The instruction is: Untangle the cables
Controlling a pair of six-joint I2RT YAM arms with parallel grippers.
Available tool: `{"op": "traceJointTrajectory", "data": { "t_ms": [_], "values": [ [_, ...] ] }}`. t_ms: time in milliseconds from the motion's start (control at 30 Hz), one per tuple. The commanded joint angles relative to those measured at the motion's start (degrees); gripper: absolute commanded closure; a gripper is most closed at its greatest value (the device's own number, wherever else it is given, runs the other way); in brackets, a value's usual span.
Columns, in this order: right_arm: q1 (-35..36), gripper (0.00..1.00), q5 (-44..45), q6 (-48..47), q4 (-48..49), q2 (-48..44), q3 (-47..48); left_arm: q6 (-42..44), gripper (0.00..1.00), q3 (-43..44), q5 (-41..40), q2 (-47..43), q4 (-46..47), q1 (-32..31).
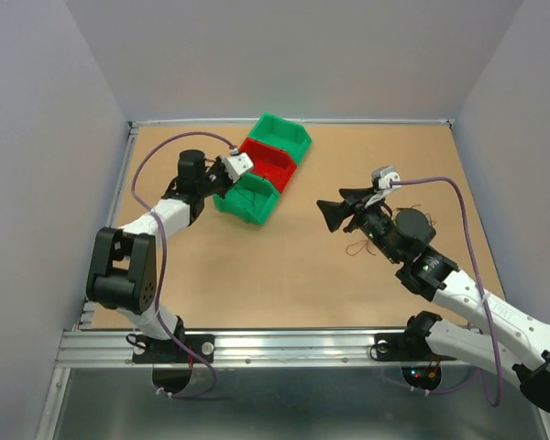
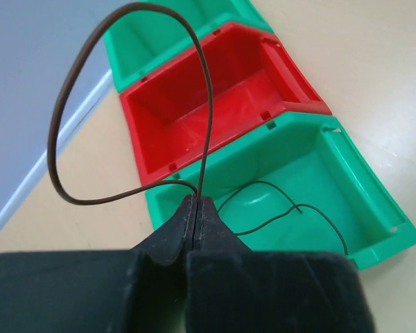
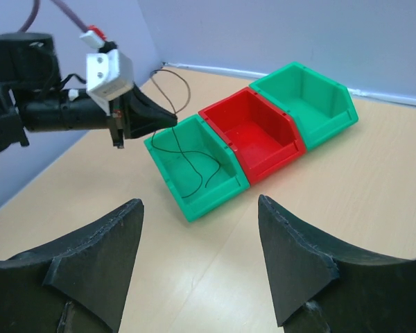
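Three bins in a row: two green, one red [image 2: 215, 90]. At the near green bin [image 2: 312, 194], the left claw [image 2: 195, 208] pinches a brown wire [image 2: 69, 104]; a black strand [image 2: 277, 215] lies inside. The right claw [image 3: 197, 257] gapes wide over bare bench [image 1: 284, 275], loose wires [image 1: 357, 246] beside it.

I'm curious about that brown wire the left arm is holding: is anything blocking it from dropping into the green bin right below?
Nothing visible. The left gripper pinches the brown wire at the near green bin, whose top is open; only a thin black wire lies inside.

We're in a robotics lab cell: plain grey walls [image 1: 46, 110] box in a bare wooden tabletop [image 1: 284, 275], two arms bolted to a metal rail [image 1: 284, 346].
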Motion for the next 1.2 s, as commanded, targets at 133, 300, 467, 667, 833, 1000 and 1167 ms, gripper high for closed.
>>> {"op": "traceJointTrajectory", "data": {
  "t_ms": [133, 300, 467, 667, 833, 1000, 1167],
  "values": [
    [0.39, 0.28, -1.15, -0.72, 2.75, 3.58, 0.87, 34.69, 1.0, 28.92, -1.94, 14.75, -48.0, -2.69],
    [0.39, 0.28, -1.06, -1.07, 2.75, 5.69, 1.66, 50.65, 1.0, 38.09, -10.21, 21.34, -67.12, -2.86],
    [0.3, 0.28, -1.5, -1.25, 2.66, 5.34, 1.58, 55.54, 1.0, 43.03, -15.41, 25.13, -74.16, -3.47],
    [0.3, 0.28, -1.94, -0.9, 2.75, 5.52, 1.66, 53.91, 0.95, 40.65, -20.94, 27.92, -70.4, -6.81],
    [0.3, 0.28, -1.85, -0.63, 2.84, 6.31, 2.02, 48.55, 0.77, 45.92, -20.51, 30.84, -69.87, -8.49],
    [0.3, 0.28, -1.32, -0.72, 2.75, 4.82, 1.31, 50.12, 0.61, 43.47, -19.63, 25.57, -67.41, -9.01],
    [0.39, 0.28, -1.24, -0.72, 2.66, 2.88, 0.44, 49.69, 0.53, 44.6, -22.0, 22.94, -67.93, -8.84]
  ]
}}
